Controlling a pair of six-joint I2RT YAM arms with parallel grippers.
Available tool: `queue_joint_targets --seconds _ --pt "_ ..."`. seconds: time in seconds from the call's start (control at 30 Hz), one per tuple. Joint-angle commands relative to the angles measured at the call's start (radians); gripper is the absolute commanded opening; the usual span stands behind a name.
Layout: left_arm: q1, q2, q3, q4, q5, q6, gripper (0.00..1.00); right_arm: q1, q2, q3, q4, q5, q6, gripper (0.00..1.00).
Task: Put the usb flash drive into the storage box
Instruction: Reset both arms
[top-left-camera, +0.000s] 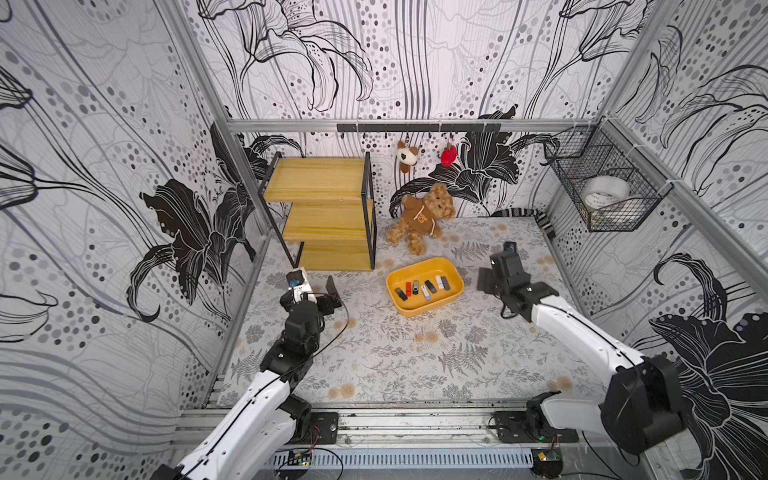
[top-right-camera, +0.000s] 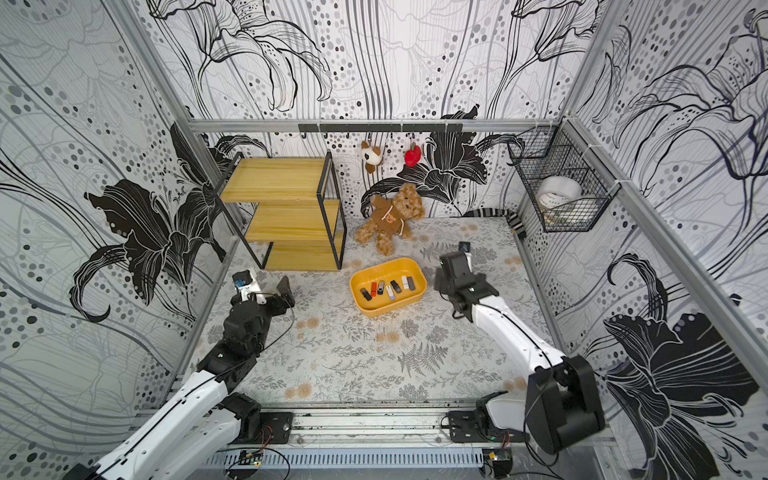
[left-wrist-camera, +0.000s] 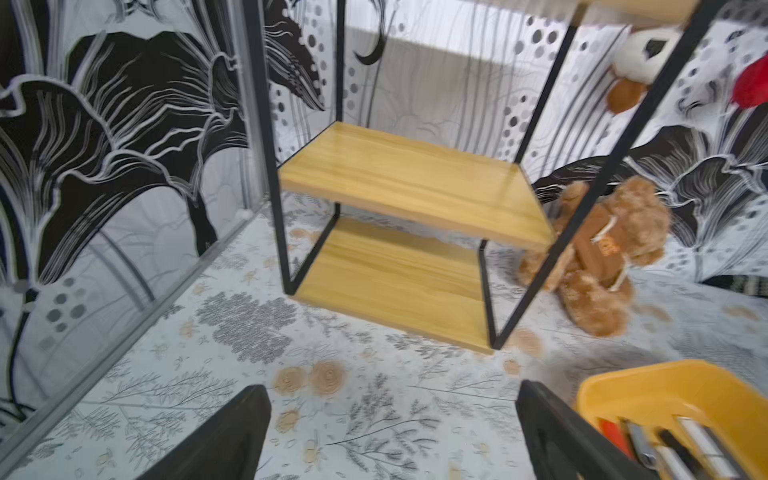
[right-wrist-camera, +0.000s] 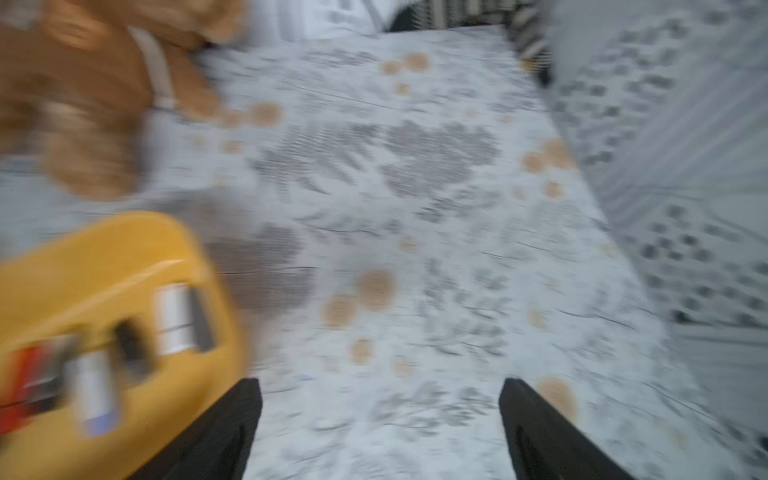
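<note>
On my remote feeds, the left end effector (left-wrist-camera: 390, 436) and right end effector (right-wrist-camera: 380, 424) both hang released and empty, flanking the shallow yellow-orange plastic storage box (top-left-camera: 417, 308) on the floral-print counter (top-left-camera: 395, 365); a row of small usb flash drives (top-left-camera: 430, 286) lies inside it.

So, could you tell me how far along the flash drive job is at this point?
Done: several usb flash drives already lie in the storage box, and none shows loose on the floral cloth. In hand: nothing; the left claw and right claw are both open and empty, one on either side of the box. Left: seemingly nothing, unless a drive is hidden from view.
</note>
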Motion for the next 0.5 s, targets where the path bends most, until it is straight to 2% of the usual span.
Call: queue_joint_targets --seconds 0.0,0.07,0.17,0.27,0.33,0.37,0.43,0.47 --pt "0.014 0.057 -0.114 0.456 -0.071 0.105 0.98 -0.025 0.001 -0.177 0.493 0.173 -0.155 0.95" --pt "0.028 0.110 -0.142 0.541 -0.057 0.104 0.98 -0.042 -0.005 -0.257 0.652 0.160 -0.194 0.95" --pt "0.047 0.202 -0.111 0.555 -0.021 0.105 0.98 -0.069 0.016 -0.353 0.881 0.105 -0.228 0.95" --pt "0.056 0.305 -0.145 0.718 -0.017 0.128 0.98 -0.076 0.085 -0.400 1.019 0.107 -0.289 0.95" --pt "0.058 0.373 -0.167 0.834 -0.060 0.162 0.98 -0.081 0.115 -0.462 1.184 0.062 -0.339 0.95" --pt "0.060 0.402 -0.181 0.908 -0.079 0.165 0.98 -0.082 0.113 -0.470 1.197 0.052 -0.348 0.95" --pt "0.069 0.512 -0.203 1.098 -0.041 0.201 0.98 -0.093 0.125 -0.500 1.280 0.031 -0.366 0.95" --pt "0.069 0.575 -0.189 1.130 -0.020 0.218 0.98 -0.105 0.142 -0.513 1.325 0.010 -0.369 0.95"
